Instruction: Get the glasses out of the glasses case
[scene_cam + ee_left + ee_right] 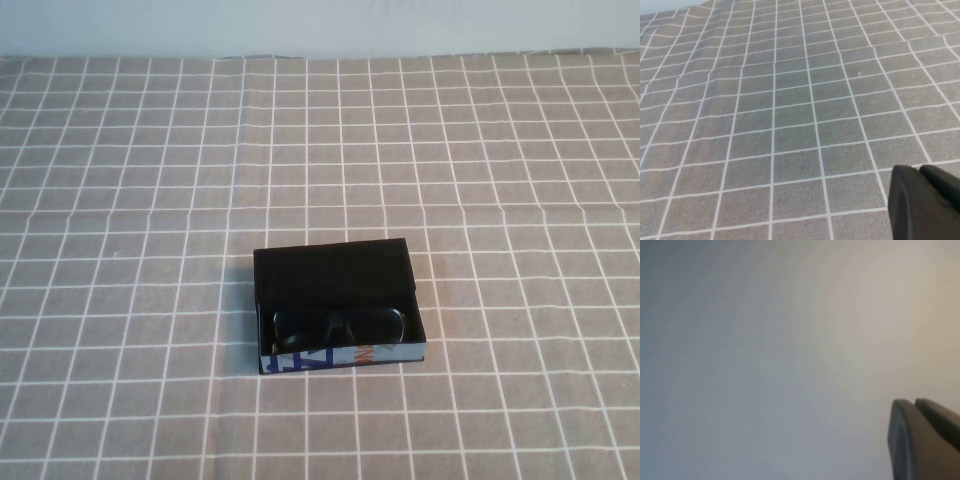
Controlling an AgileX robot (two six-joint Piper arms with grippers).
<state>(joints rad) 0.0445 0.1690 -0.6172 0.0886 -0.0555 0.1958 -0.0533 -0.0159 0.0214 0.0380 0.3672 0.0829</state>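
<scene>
The glasses case [333, 268] is a black box lying open in the middle of the table in the high view, with its flap lid folded back and a blue, white and orange front edge [340, 357]. The black glasses [338, 324] lie folded inside it, against the front wall. Neither arm shows in the high view. My left gripper [919, 170] shows only in the left wrist view, shut and empty, over bare checked cloth. My right gripper [915, 402] shows only in the right wrist view, shut and empty, against a blank pale surface. The case is out of both wrist views.
A grey tablecloth with a white grid [150, 200] covers the whole table, with slight creases. A pale wall [320, 25] runs along the far edge.
</scene>
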